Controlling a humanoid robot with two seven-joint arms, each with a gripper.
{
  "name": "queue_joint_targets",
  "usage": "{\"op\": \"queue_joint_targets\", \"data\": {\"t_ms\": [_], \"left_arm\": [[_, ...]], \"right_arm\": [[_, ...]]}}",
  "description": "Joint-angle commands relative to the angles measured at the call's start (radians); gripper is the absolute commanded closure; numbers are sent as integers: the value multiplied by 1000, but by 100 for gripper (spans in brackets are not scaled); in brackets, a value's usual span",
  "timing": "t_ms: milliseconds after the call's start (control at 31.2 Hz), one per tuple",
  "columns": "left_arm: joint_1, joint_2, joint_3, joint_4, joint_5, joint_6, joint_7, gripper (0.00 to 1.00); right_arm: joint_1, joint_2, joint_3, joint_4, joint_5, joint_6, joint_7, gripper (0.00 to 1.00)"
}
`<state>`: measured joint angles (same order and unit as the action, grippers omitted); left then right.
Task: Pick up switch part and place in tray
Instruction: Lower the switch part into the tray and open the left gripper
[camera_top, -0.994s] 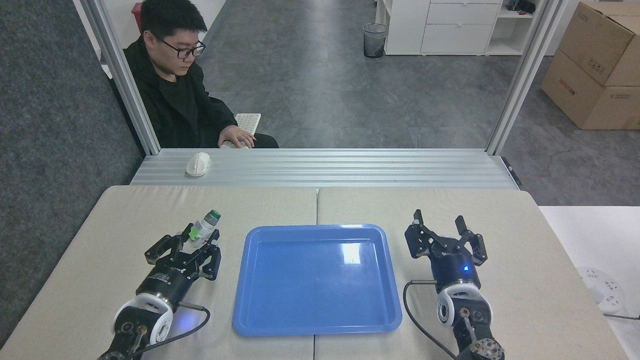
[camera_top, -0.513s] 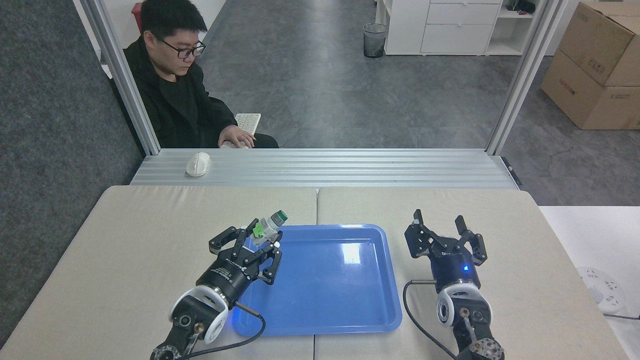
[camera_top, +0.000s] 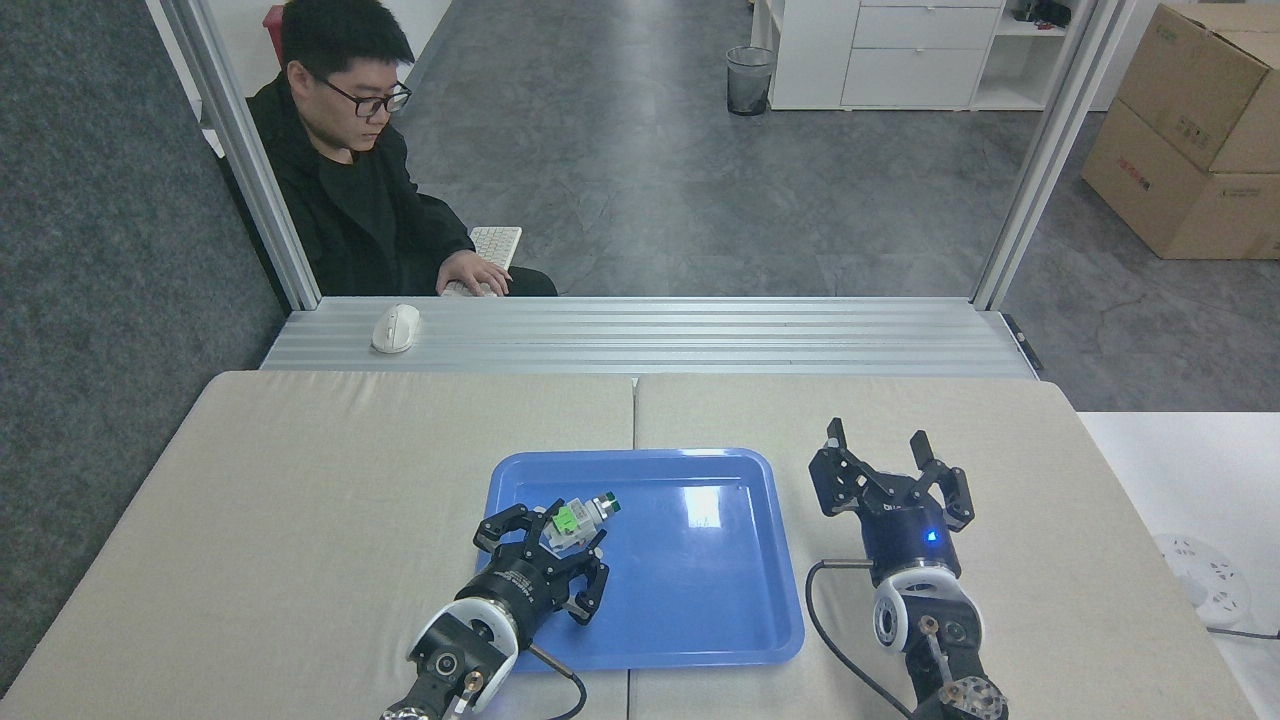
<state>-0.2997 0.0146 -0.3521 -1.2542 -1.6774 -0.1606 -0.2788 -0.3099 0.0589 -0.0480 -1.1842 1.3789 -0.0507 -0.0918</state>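
Observation:
The switch part (camera_top: 580, 516), white with a bright green patch and a dark green cap pointing right, is held in my left gripper (camera_top: 558, 528), which is shut on its body. Both hang over the left part of the glossy blue tray (camera_top: 700, 620), which lies in the middle of the table. Whether the part touches the tray floor I cannot tell. Right of the tray, my right gripper (camera_top: 880, 452) stands open over the table pad, with nothing between its fingers.
A person in black sits beyond the table's far left at a keyboard (camera_top: 493, 245). A white mouse (camera_top: 396, 328) lies on the ribbed metal ledge behind the pads. A white round object (camera_top: 1200, 580) with a cable sits at the right edge.
My left gripper has carried the switch part rightward from the left pad over the tray's rim, then nearer and lower into the tray's left area. The right arm has not moved.

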Motion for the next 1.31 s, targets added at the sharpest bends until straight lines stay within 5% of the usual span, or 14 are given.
{"op": "queue_joint_targets", "data": {"t_ms": [0, 96, 288, 417, 609, 865, 994, 1122, 1282], "left_arm": [[-35, -41, -38, 93, -28, 23, -19, 98], [-50, -42, -21, 82, -28, 44, -19, 72], [-53, -41, -18, 49, -28, 52, -17, 40], [-52, -39, -18, 36, -28, 79, -11, 32], [-42, -39, -7, 36, -27, 154, -10, 3], [-38, -35, 122, -4, 5, 173, 9, 0], [-47, -22, 260, -16, 152, 152, 10, 0], [-78, 65, 320, -16, 335, 113, 12, 0], [-90, 154, 323, 21, 372, 119, 107, 0]], "right_arm": [[0, 1, -1, 0, 0, 0, 0, 0], [0, 1, 0, 0, 0, 0, 0, 0], [0, 1, -1, 0, 0, 0, 0, 0], [0, 2, -1, 0, 0, 0, 0, 0], [0, 2, 0, 0, 0, 0, 0, 0], [0, 2, -1, 0, 0, 0, 0, 0], [0, 2, -1, 0, 0, 0, 0, 0], [0, 2, -1, 0, 0, 0, 0, 0], [0, 4, -1, 0, 0, 0, 0, 0]]}}
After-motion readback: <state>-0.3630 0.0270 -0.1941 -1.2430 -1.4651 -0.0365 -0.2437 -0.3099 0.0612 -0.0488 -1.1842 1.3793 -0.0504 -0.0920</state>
